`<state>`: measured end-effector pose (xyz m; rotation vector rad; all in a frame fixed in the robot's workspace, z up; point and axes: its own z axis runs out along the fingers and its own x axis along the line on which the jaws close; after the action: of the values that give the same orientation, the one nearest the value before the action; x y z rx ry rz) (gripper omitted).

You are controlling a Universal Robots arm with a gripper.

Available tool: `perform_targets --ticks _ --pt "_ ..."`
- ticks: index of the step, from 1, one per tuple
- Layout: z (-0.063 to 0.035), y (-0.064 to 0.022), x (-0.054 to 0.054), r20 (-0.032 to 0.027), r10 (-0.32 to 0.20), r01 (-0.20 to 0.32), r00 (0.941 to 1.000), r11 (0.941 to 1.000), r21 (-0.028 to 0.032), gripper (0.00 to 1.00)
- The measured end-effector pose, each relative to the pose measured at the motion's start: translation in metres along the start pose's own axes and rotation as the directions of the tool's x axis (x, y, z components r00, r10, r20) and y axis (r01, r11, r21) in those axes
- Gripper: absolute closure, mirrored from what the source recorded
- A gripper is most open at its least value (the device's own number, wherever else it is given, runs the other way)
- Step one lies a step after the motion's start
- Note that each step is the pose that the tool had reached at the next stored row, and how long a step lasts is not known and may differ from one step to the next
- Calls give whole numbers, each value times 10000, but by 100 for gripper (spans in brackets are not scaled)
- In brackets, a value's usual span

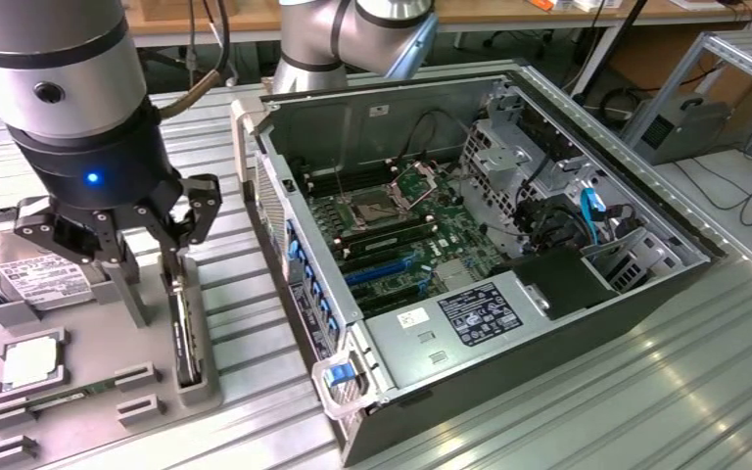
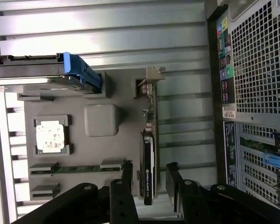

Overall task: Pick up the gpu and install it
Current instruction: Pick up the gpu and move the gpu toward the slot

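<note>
The thin, flat gpu (image 2: 148, 154) stands on its long edge in a slot of the grey moulded parts tray (image 1: 89, 338). That leaves both broad faces free for a pinch from above. The black two-fingered tool (image 2: 149, 176) hangs over one end of it with its fingers (image 2: 127, 179) spread, one to each side of the card. In the wrist view a gap shows beside each finger, so nothing is pinched yet.

The tray rests on the ribbed metal desk (image 1: 611, 392), just beside the open black computer tower case (image 1: 481, 245). The case lies on its side with its green motherboard (image 1: 396, 230) facing up, presumably so that a card can go in from above.

Seen edge-on, the gpu shows a narrow green circuit board on one face and a black cooler block with a small green-and-white label on the other. A silvery bent bracket (image 2: 151, 77) sits at the end away from the tool.

Other tray pockets hold a silver boxy hard drive with a white label (image 1: 21, 274) and a small square silver chip (image 1: 30, 360).
</note>
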<state>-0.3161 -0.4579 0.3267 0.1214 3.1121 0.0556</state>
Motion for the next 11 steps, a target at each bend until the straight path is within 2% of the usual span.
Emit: perform_targets --ticks 11 --pt "220 -8 5 1 -1 1 10000 10000 18 58"
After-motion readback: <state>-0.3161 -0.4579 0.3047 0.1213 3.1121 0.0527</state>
